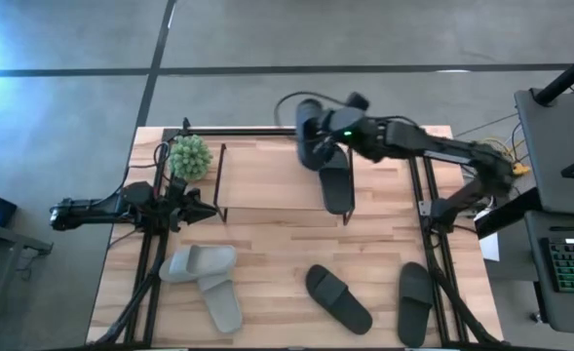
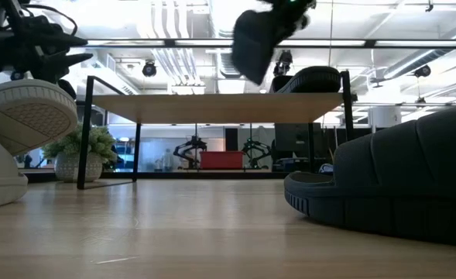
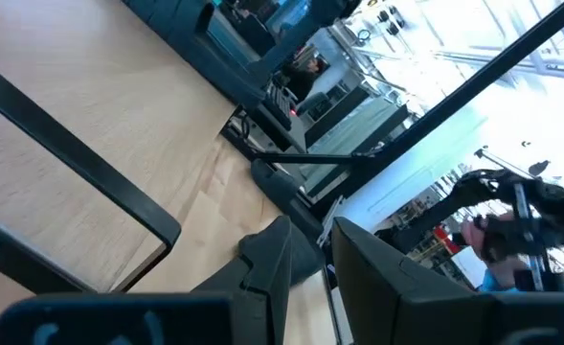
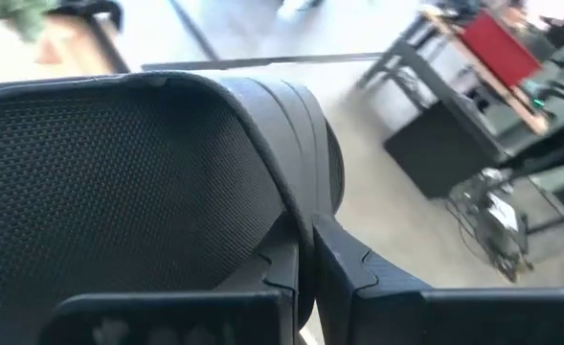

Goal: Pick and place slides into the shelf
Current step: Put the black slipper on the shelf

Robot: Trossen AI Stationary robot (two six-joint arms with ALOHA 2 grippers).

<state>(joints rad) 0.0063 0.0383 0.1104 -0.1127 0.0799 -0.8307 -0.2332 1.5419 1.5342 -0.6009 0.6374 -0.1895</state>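
My right gripper (image 1: 316, 136) is shut on a black slide (image 1: 309, 125) and holds it high over the far part of the shelf (image 1: 223, 180); in the low view this slide (image 2: 255, 43) hangs above the shelf's top. A second black slide (image 1: 337, 183) lies sole-down on the shelf. Two more black slides (image 1: 337, 297) (image 1: 415, 302) and two pale grey-green slides (image 1: 201, 263) (image 1: 223, 304) lie on the table near its near edge. My left gripper (image 1: 207, 207) waits by the shelf's left end, narrowly open and touching nothing. My right gripper pinches a thin rim of the black slide (image 4: 301, 206) between its two fingers (image 4: 358, 273); the textured dark surface fills the wrist view beside them. Which part of the slide that rim belongs to, I cannot tell. The slide is lifted clear and tilted, above the shelf.
A small green plant in a pot (image 1: 189, 156) stands at the shelf's far left corner. Black rail frames (image 1: 148, 263) (image 1: 440, 263) run along the table's left and right sides. Bare wood lies between the shelf and the slides at the near edge.
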